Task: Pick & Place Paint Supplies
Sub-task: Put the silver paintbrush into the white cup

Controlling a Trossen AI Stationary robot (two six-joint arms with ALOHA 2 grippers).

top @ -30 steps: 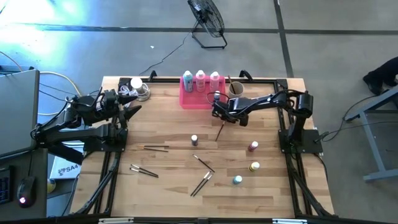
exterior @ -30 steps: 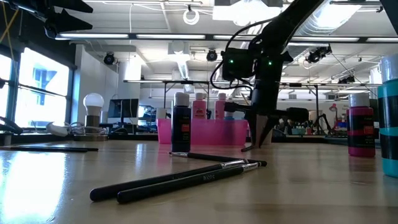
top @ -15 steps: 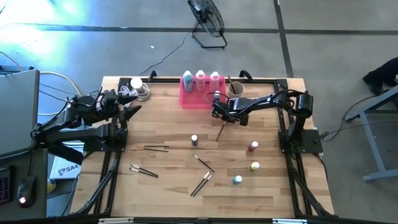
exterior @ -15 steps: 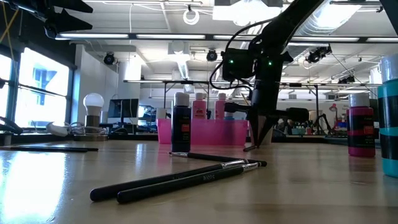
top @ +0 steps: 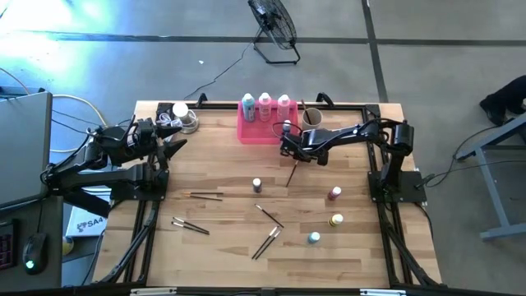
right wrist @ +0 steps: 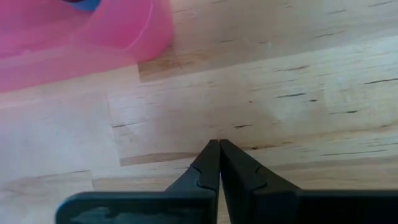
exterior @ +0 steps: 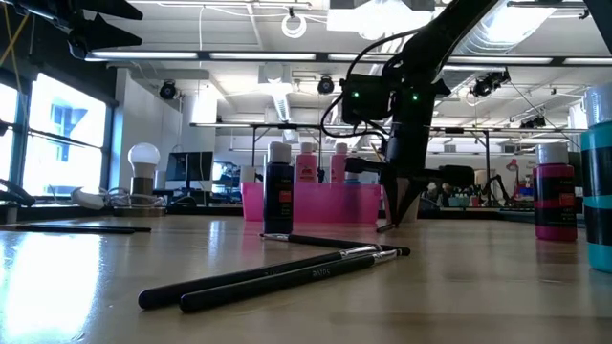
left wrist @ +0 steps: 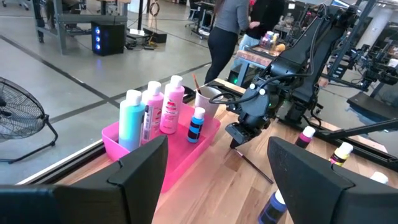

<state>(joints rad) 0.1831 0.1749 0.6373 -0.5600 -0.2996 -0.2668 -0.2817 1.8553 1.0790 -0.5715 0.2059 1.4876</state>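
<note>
The right arm is reaching from its base at the table's three o'clock edge toward twelve o'clock, its right gripper (top: 285, 148) pointing down just beside the near right corner of the bright pink tray (top: 256, 134), fingers (right wrist: 211, 163) clenched together at the end of a thin paintbrush. The left arm is resting folded at the nine o'clock edge, its left gripper (top: 175, 143) parted wide and empty, aimed across the table. Three taller white-capped bottles (top: 265, 106), one teal and two pink, are standing in a row in the tray at twelve o'clock, with a tiny blue bottle (left wrist: 197, 123) inside it near its right end. A pale beige cup (top: 311, 117) is standing just right of the tray with a brush handle poking out. This thin paintbrush (top: 292, 172) is lying on the wood just below the right gripper; whether the fingertips pinch it cannot be told. A tiny dark blue bottle (top: 257, 185) is standing at the centre, while dark red (top: 334, 194), yellow (top: 336, 220) and teal (top: 314, 238) tiny bottles are lining up toward four o'clock. More paintbrushes (top: 268, 241) are lying scattered toward six and seven o'clock. The wooden table (top: 214, 156) is sitting on a grey concrete floor with a floor fan (top: 275, 23) beyond twelve o'clock; a person (left wrist: 227, 31) is standing among workbenches in the room behind.
</note>
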